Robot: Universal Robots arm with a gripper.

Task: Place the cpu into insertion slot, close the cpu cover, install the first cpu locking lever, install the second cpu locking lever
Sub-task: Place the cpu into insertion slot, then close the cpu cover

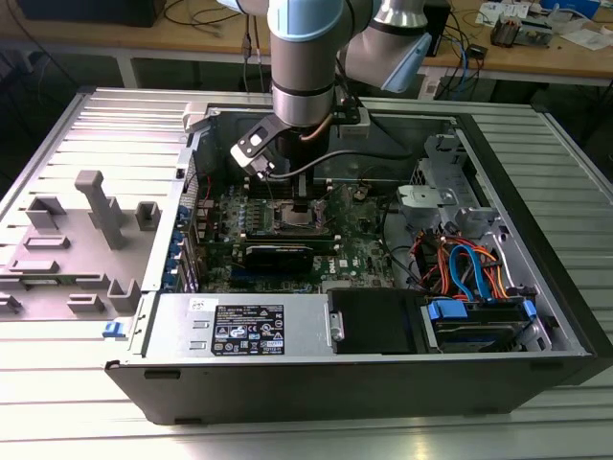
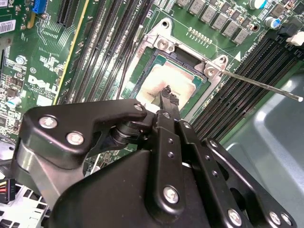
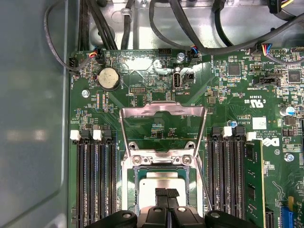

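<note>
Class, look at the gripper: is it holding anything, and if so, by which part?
Nothing appears to be held. The gripper is shut, its tips over the cpu, which lies in the insertion slot; the cpu cover stands raised.

The cpu [image 3: 159, 181] is a small flat square chip with a dull silver-grey metal top. It lies flat inside the insertion slot [image 3: 128, 186], a square dark socket with a silvery metal rim, set in green circuit board. The cpu cover [image 3: 161, 112] is a thin silvery windowed frame. It stands raised at the socket's hinged edge, open.
</note>
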